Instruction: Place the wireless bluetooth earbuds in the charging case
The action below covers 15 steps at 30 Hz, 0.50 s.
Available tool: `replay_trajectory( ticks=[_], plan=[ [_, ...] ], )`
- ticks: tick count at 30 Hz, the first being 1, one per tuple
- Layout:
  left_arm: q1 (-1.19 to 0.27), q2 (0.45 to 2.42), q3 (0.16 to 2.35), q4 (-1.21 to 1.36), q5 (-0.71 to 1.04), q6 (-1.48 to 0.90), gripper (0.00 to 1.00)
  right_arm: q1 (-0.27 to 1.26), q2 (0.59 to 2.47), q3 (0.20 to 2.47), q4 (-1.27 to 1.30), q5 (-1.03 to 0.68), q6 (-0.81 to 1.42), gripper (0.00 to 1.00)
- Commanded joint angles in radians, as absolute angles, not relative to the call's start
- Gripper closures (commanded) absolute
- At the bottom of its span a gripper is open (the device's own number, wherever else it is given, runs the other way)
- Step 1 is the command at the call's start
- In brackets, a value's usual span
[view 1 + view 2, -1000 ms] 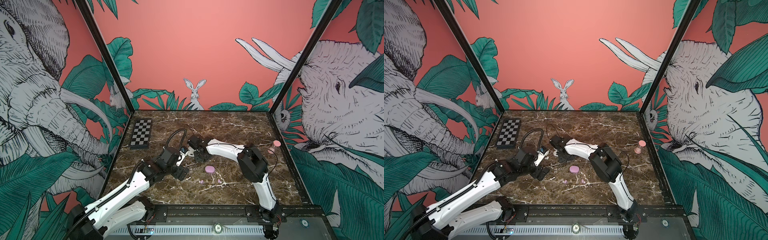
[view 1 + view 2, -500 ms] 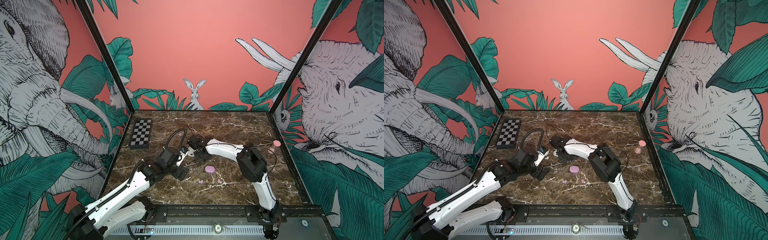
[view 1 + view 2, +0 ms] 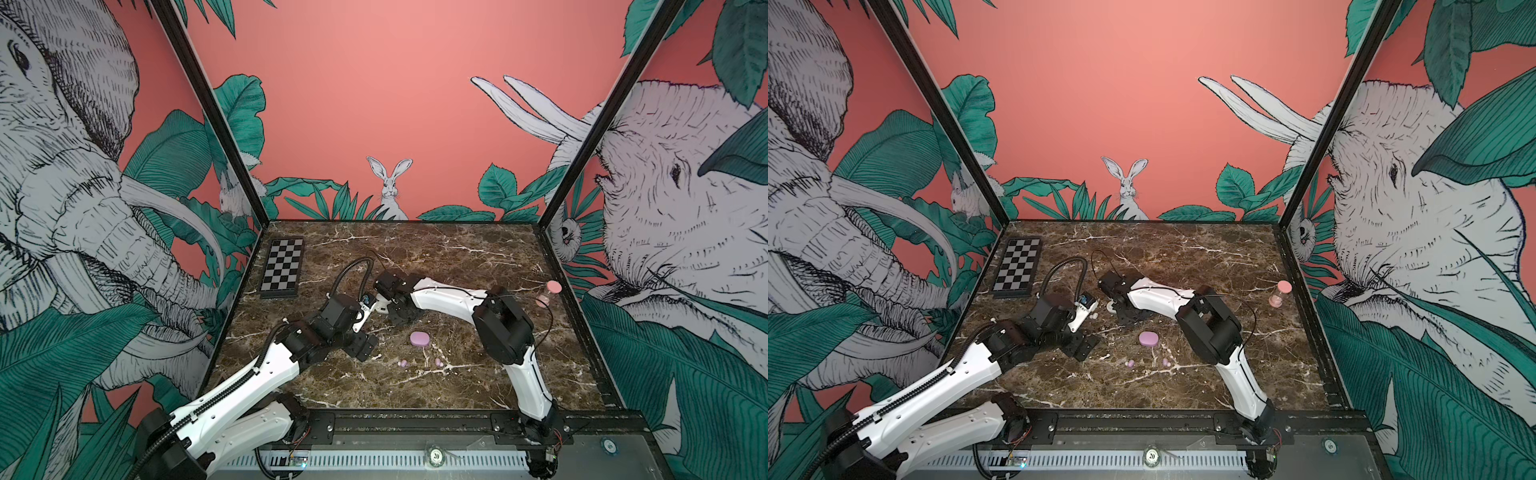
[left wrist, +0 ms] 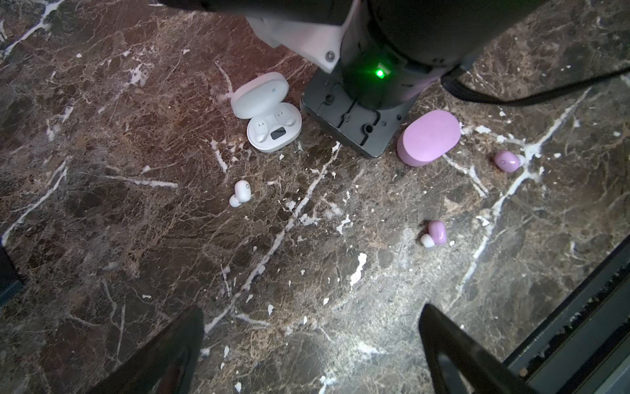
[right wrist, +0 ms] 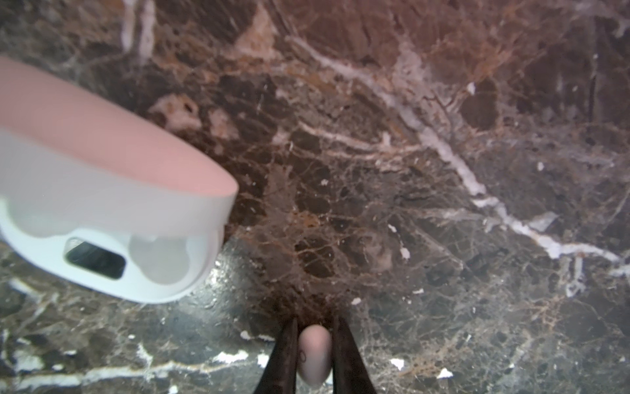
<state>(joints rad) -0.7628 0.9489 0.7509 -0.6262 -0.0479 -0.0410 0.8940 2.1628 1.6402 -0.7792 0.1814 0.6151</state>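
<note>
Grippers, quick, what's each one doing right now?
Left gripper: open, holding nothing.
Right gripper: closed on a white earbud.

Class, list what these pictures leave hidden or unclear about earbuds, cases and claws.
Right claw gripping small white plastic earbud: both top views, hidden by its own wrist.
Open white oval case: right wrist view, blurred, cut by the edge.
Closed lilac oval case: contents, hidden by lid.

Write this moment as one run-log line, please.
right gripper: shut on small white rounded earbud | left gripper: open, empty | white oval plastic case: lid open
</note>
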Motion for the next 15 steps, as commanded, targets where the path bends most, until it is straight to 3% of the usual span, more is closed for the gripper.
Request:
replay_trajectory(
  ticks=[1,15],
  plan=[
    [-0.766,0.943,0.769,-0.641,-0.060,-0.036,0.01,0.900,2.171,1.660,-0.813,0.195,0.604,0.84],
    [-0.765,0.911,0.765,-0.641,-0.085,-0.034,0.01,0.896,2.085,1.626,-0.741,0.097,0.597,0.84]
  ],
)
